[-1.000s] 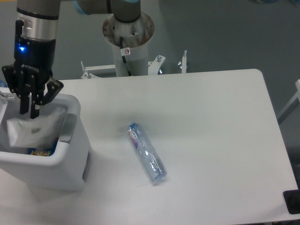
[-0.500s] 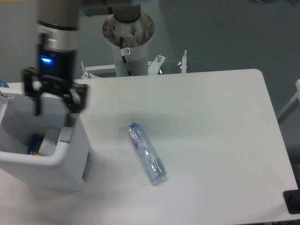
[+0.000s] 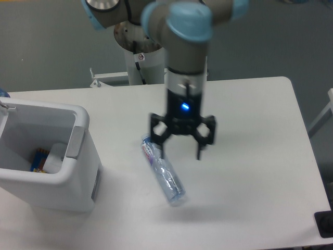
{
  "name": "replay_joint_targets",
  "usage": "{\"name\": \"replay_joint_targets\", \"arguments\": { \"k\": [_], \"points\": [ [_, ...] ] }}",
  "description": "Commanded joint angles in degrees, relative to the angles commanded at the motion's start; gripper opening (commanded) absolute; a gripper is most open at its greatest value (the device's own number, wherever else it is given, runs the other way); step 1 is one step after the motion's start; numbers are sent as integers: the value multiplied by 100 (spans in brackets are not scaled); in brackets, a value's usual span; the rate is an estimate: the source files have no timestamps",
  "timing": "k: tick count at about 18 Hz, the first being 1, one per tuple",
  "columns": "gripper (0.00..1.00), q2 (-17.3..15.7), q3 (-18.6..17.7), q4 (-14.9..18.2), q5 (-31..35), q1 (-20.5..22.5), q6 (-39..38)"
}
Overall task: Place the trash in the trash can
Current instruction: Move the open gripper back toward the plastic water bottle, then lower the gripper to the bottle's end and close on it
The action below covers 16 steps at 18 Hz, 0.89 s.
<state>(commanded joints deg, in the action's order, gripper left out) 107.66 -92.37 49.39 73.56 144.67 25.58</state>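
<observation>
The crushed clear plastic bottle (image 3: 163, 172) with a blue-and-red label lies on the white table, near its middle, pointing from upper left to lower right. My gripper (image 3: 179, 153) is open and empty, hanging above the table just right of the bottle's upper end; its left finger overlaps the bottle's labelled end in this view. The white trash can (image 3: 79, 172) stands at the table's left edge. The crumpled white wrapper (image 3: 53, 158) lies inside it on the bottom.
A small blue-and-yellow item (image 3: 38, 159) also lies in the trash can beside the wrapper. The arm's base column (image 3: 143, 62) stands behind the table's far edge. A dark object (image 3: 323, 224) sits at the table's front right corner.
The gripper let the wrapper drop into the trash can, opened, and swung right from above the can to just over the bottle. The bottle has not moved.
</observation>
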Motion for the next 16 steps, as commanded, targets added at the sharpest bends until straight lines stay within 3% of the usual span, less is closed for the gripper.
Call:
{"name": "replay_joint_targets", "arguments": {
  "k": [6, 9, 14, 16],
  "points": [
    [94, 650, 35, 44, 44, 0, -70],
    [94, 905, 227, 175, 44, -17, -114],
    [94, 1529, 1211, 1816, 123, -192, -378],
    [94, 1696, 1519, 2248, 123, -263, -509]
  ]
}}
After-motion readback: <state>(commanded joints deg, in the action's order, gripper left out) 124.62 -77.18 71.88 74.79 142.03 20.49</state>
